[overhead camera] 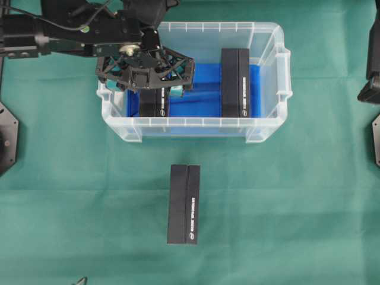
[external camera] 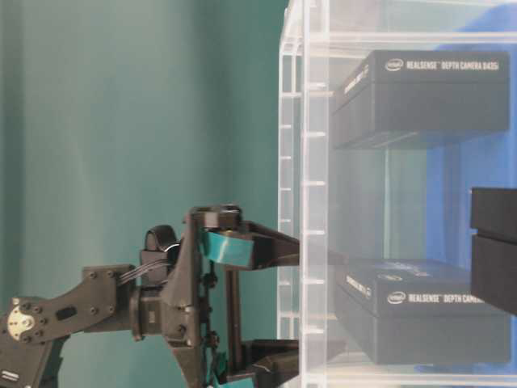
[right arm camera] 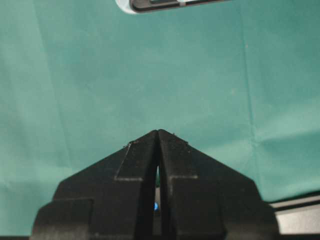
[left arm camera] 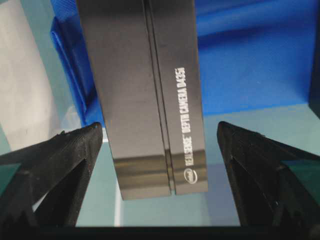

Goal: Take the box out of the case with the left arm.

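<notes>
box (left arm camera: 145, 95): "realsense depth camera d435"

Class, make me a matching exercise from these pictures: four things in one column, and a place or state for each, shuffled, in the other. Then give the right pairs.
Things:
1. left gripper
2. right gripper
3. box on the cloth
4. case

Places or states:
A. shut, over bare green cloth
B. clear plastic, blue sheet inside
C. open, straddling a box in the case
D. lying outside the case, nearer the bottom of the overhead view

Pairs: 1-C, 2-A, 3-D, 4-B
</notes>
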Tool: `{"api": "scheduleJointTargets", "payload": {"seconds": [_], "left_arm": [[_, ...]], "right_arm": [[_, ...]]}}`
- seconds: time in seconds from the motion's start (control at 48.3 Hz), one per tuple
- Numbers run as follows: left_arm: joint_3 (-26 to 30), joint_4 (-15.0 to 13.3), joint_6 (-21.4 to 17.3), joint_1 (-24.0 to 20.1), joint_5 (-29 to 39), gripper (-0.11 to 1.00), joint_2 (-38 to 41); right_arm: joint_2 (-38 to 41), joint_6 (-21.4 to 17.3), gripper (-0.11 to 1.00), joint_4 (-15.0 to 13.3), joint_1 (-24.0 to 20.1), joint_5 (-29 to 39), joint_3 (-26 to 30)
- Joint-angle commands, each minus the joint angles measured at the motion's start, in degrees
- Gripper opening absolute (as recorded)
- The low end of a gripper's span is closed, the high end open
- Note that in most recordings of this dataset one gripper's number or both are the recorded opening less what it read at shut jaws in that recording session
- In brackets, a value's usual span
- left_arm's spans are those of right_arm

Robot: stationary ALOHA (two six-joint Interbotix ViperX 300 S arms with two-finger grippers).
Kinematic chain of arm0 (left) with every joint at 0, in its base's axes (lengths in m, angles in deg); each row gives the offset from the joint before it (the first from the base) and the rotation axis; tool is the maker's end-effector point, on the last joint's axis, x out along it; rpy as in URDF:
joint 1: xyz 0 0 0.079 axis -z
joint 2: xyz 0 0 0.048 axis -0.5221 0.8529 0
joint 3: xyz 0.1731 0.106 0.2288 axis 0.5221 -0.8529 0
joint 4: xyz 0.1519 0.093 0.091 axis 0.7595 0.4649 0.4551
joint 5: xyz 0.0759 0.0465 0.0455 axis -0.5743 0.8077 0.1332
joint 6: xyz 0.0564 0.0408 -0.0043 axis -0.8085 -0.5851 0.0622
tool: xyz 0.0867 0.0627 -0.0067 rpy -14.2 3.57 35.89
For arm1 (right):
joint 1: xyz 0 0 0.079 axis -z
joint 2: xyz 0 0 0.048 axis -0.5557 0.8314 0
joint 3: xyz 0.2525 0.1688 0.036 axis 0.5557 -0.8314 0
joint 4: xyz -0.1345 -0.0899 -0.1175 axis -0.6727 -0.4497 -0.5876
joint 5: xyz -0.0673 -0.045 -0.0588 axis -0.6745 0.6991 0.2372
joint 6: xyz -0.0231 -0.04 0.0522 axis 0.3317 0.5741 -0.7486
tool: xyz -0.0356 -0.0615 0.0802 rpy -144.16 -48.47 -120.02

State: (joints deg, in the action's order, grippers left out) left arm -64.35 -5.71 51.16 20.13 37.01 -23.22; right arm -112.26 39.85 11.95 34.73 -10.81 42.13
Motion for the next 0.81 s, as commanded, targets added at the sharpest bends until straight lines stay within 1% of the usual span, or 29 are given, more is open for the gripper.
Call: {"api": "scheduleJointTargets", "payload": {"seconds": [0.0,0.186,0.414,0.621,0.787], "left_arm": [[0.4,0.4,0.1,-0.1,-0.1,0.89,-0.9],[-1.0,0.8,0.2,-0.4,-0.4,0.89,-0.5],[-3.7,0.8,0.8,-0.9,-5.8,0.89,-0.3],[-4.0,0.8,1.6,-1.6,-6.9,0.89,0.1],[-4.4,0.9,1.4,-2.2,-8.9,0.89,1.4]], "right_arm": [[-0.1,0.0,0.00,0.1,0.0,-0.1,0.7],[-0.1,0.0,0.00,0.1,0.0,-0.1,0.8],[-0.1,0.0,0.00,0.2,0.0,-0.2,0.8],[0.1,0.0,0.00,0.1,0.0,-0.4,0.8],[0.3,0.0,0.00,0.2,0.0,-0.4,0.8]]}}
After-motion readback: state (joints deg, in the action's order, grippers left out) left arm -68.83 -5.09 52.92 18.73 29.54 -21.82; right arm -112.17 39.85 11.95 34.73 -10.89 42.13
